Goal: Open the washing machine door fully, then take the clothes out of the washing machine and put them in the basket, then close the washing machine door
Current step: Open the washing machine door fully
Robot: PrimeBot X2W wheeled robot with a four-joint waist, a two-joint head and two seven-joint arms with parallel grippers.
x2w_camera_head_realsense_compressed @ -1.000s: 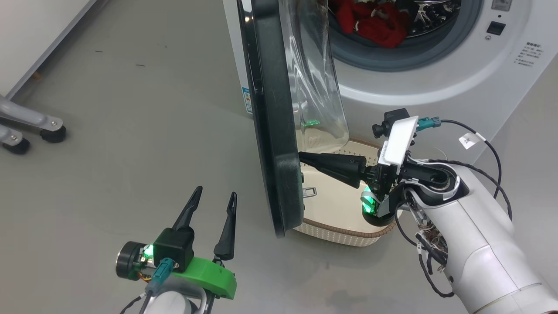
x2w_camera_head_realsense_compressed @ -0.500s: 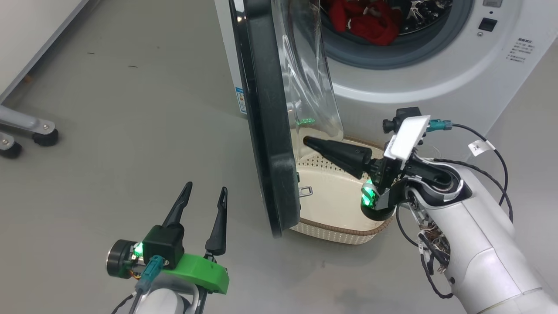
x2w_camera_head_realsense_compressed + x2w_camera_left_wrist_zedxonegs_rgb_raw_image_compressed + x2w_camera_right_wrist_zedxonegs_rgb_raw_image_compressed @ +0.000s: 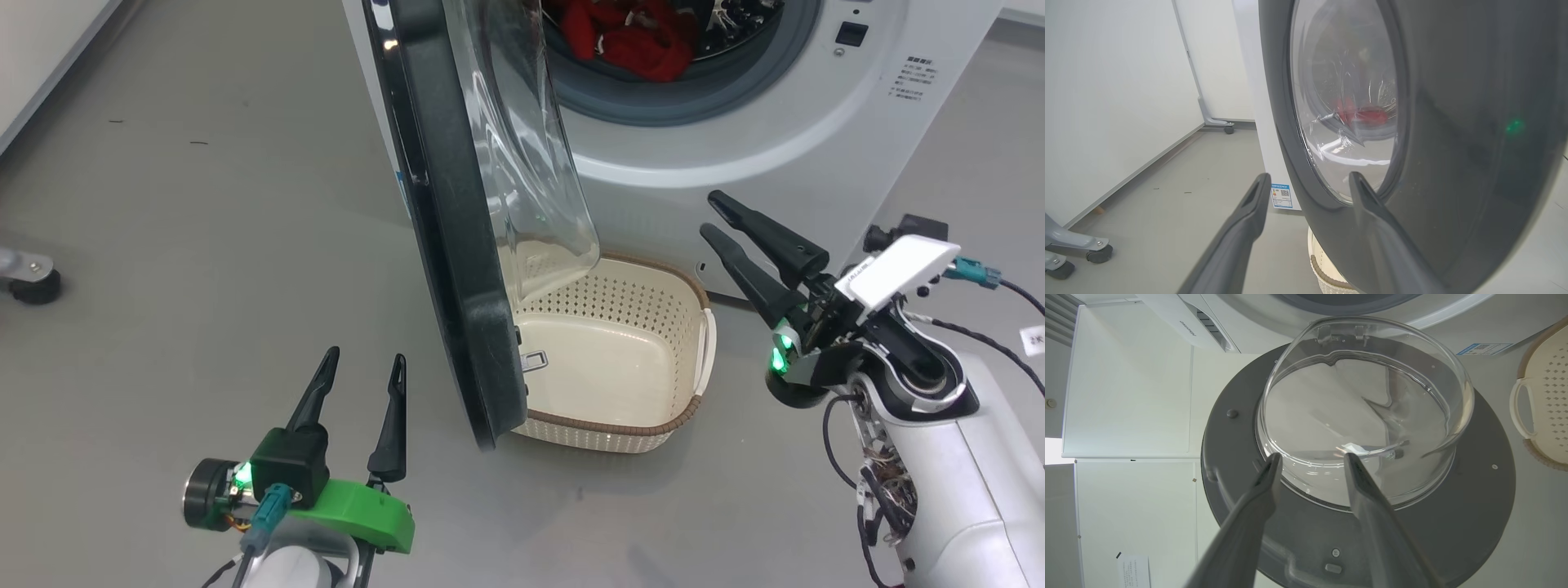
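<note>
The large round black washing machine door (image 3: 457, 269) stands swung out from the big white front-loading washing machine (image 3: 735, 147), almost edge-on in the head view, with its bulging clear glass bowl window (image 3: 531, 180) facing the robot's right. Inside the steel drum, behind the grey rubber ring (image 3: 653, 98), lie the bright red fabric clothes (image 3: 629, 41). The left wrist view shows them as a red blur through the glass. The small cream plastic basket with perforated sides and a brown woven-look rim (image 3: 608, 426) sits on the grey floor (image 3: 204, 245) just in front of the machine, on the inner side of the door. The door's lower edge hides the basket's left side in the head view. The right gripper (image 3: 709, 214) hangs to the right of the basket, apart from the door. Its two long dark fingers are parted with nothing between them and point toward the machine's front. In the right wrist view they aim at the glass bowl and the door's matte inner face. The left gripper (image 3: 365, 356) is low at the left, on the door's outer side, fingers spread wide and holding nothing. A small blue label (image 3: 1281, 195) shows low on the machine's side.
</note>
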